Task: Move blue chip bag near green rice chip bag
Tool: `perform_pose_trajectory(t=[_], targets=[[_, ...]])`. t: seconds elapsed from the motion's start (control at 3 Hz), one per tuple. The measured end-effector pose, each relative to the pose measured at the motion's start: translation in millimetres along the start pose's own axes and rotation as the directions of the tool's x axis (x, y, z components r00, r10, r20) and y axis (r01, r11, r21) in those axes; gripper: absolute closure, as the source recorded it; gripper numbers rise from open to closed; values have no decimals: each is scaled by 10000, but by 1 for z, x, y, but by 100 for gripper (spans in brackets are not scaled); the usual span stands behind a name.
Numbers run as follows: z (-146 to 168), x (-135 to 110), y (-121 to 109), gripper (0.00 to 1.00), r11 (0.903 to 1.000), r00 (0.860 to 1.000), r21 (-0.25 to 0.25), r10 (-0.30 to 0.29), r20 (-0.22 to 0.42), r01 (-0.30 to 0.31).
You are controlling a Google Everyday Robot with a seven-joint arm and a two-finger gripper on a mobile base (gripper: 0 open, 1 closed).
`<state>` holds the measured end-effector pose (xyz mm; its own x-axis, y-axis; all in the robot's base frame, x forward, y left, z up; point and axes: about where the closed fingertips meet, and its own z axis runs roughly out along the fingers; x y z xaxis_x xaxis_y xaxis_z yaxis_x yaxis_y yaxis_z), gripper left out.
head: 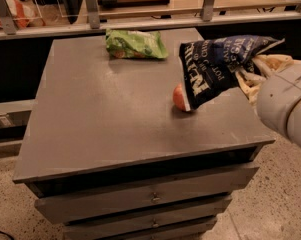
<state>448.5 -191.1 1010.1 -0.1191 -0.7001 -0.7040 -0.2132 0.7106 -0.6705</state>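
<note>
Gripper [247, 78] on one blue bag [215, 64] (seemingly)

White lettering on the blue chip bag [210, 69] is proving unreadable. The end effector [247, 77] is gripping it at right.

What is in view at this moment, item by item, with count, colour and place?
blue chip bag: one, dark navy with white lettering, held above the right side of the top.
green rice chip bag: one, bright green, lying at the far edge of the top.
apple: one, reddish, on the top, partly hidden by the blue chip bag.
cabinet: one, grey, flat top, drawers below.
gripper: one, cream, shut on the blue chip bag, at right.
arm: one, white, right edge.
</note>
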Motion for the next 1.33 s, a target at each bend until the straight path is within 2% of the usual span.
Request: perform_pose_trajectory(t=[0.33,0.67,1.0,1.33], targets=[[15,32,-8,100,9992,9995,293,261,-170,-256],[40,51,-7,100,9977,9977,-89,672,-95,-673],[72,55,-20,100,9965,9972,-405,736,108,-731],[121,30,-42,100,9939,9910,-411,1050,830,-1019]])
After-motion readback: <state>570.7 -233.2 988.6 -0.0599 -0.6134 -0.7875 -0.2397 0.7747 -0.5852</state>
